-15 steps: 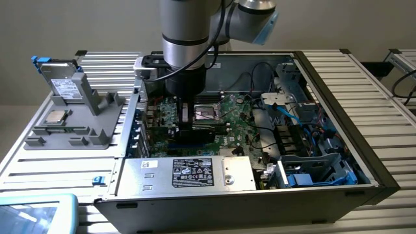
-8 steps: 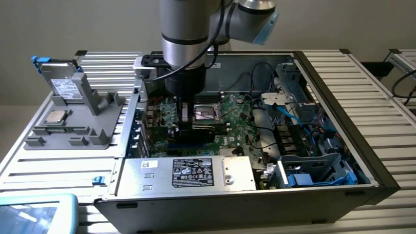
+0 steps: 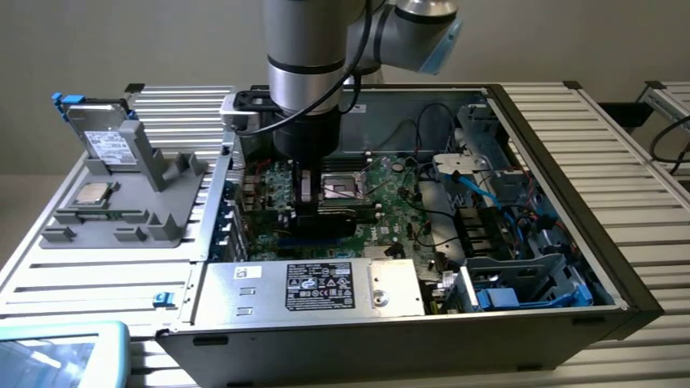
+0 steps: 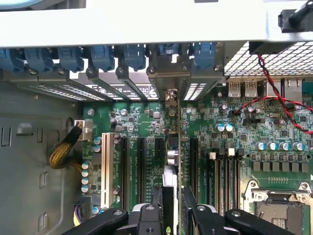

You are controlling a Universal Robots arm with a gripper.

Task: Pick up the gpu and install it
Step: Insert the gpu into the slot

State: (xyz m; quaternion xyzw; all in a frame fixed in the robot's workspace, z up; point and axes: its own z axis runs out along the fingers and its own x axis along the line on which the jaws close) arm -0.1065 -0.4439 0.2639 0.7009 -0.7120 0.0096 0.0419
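Gripping the gpu edge-on in a narrow claw, upright above the motherboard slots inside the open case. Apparently seating: keep parallel to the slot, bracket against the case wall, and press straight down evenly, without twisting.

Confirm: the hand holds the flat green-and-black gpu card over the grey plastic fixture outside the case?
No. The hand holds the flat green-and-black gpu card inside the open dark computer case, over the large green motherboard slots, not over the grey plastic fixture. The wrist view shows it.
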